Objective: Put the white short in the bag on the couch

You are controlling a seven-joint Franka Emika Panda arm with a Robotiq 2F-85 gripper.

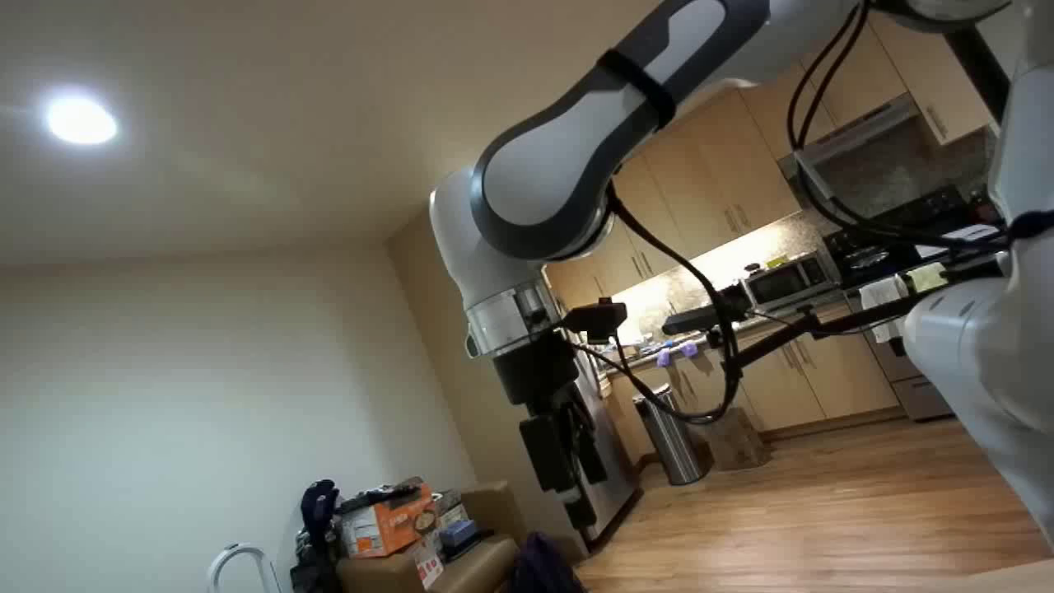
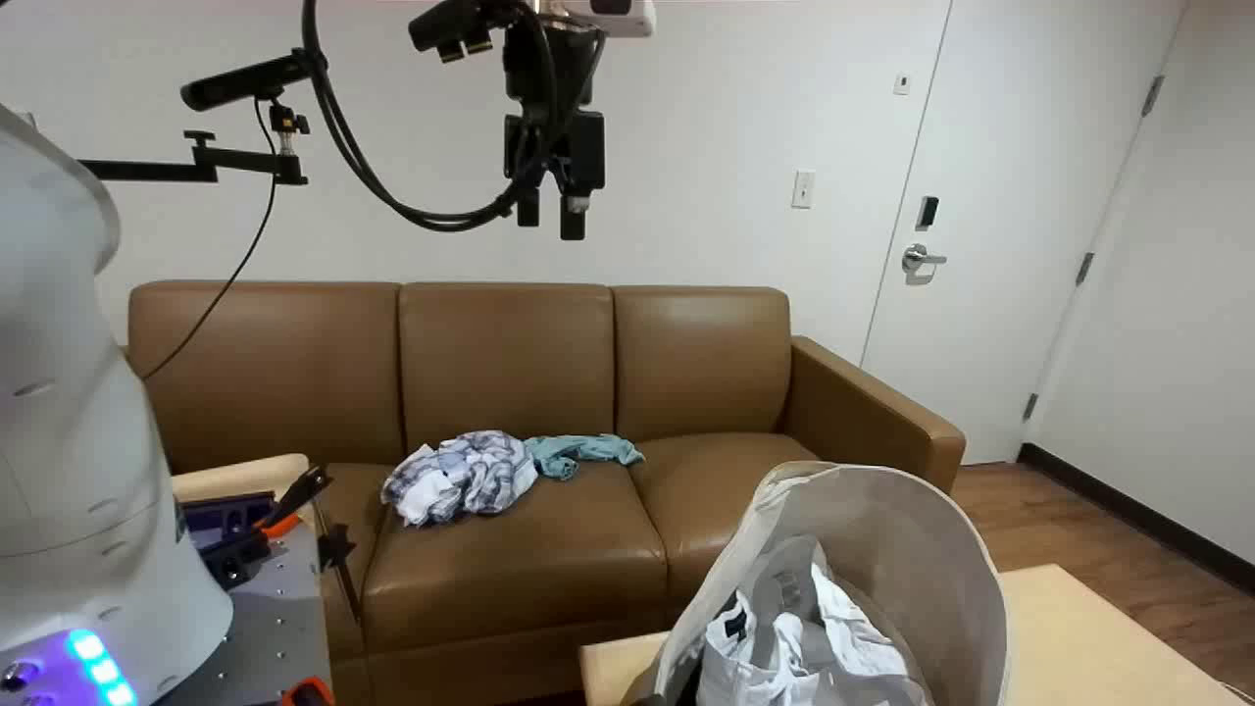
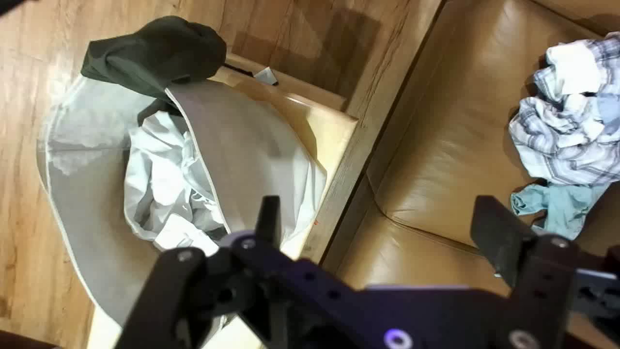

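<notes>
A white garment [image 2: 753,677] that looks like the white short lies crumpled inside the bag. It also shows in the wrist view [image 3: 162,177]. The bag [image 2: 931,559] is pale fabric, stands open on a light wooden table beside the couch, and also shows in the wrist view [image 3: 89,208]. The brown couch [image 2: 510,559] also shows in the wrist view [image 3: 436,145]. My gripper [image 3: 375,201] is open with nothing between its fingers. In both exterior views the gripper [image 1: 588,498] [image 2: 550,214] hangs in the air, well above the couch seat.
A plaid shirt [image 2: 476,476] and a teal cloth [image 2: 583,451] lie on the couch seat. A dark cloth [image 3: 155,55] hangs over the bag's rim. The table [image 2: 1098,647] stands in front of the couch. An orange box [image 1: 395,523] is at the back.
</notes>
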